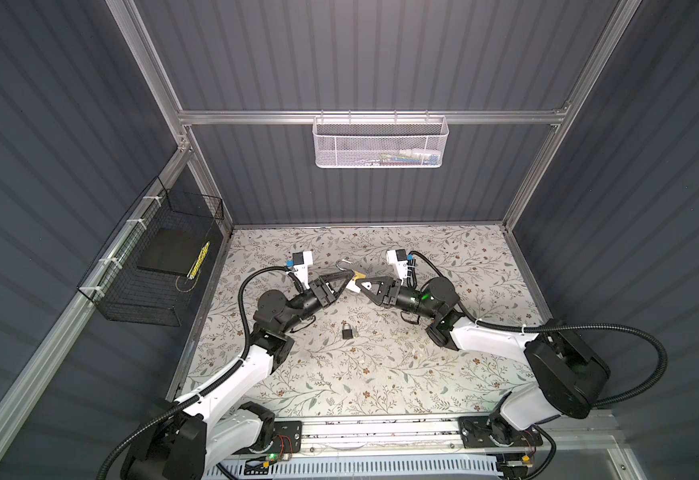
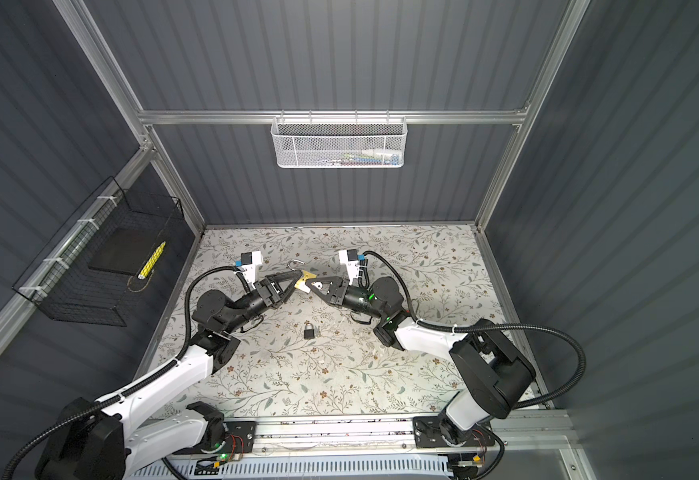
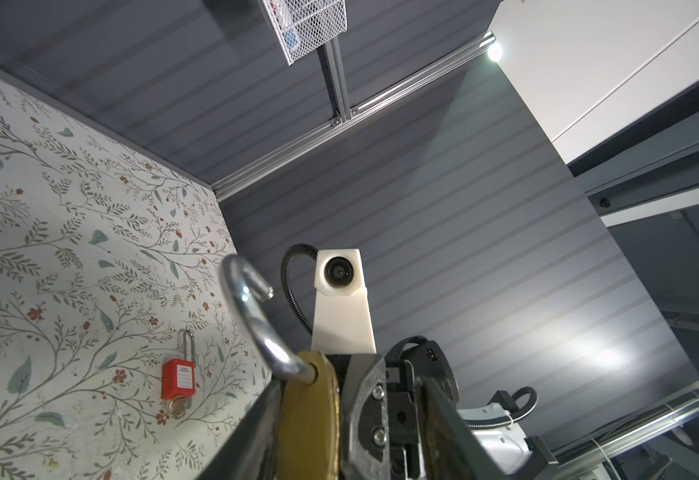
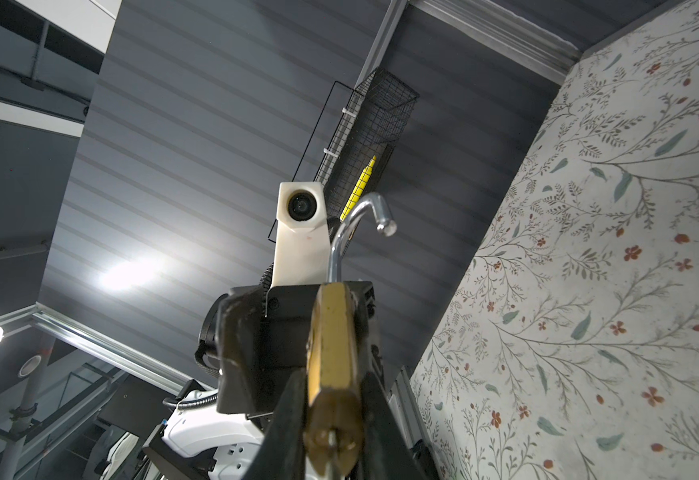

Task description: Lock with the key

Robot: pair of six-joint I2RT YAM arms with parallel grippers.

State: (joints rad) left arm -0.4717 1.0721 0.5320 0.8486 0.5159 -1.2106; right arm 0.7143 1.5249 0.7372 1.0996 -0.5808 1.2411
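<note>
A brass padlock (image 1: 358,276) (image 2: 307,276) with its silver shackle (image 1: 342,262) swung open hangs above the middle of the floral table, between the two grippers. My right gripper (image 4: 333,399) (image 1: 360,282) is shut on the padlock's body (image 4: 333,353), one finger on each flat face. A silver bit that looks like the key (image 4: 331,438) sits in the keyhole at the padlock's bottom end. My left gripper (image 3: 349,399) (image 1: 347,277) is open around the same padlock (image 3: 308,415). The padlock lies against one of its fingers (image 3: 256,428); the other finger stands well apart.
A small black padlock (image 1: 347,331) (image 2: 309,331) lies on the table in front of the grippers. A red padlock (image 3: 178,378) with a key ring lies on the table too. A white mesh basket (image 1: 381,141) hangs on the back wall, a black wire basket (image 1: 152,266) on the left wall.
</note>
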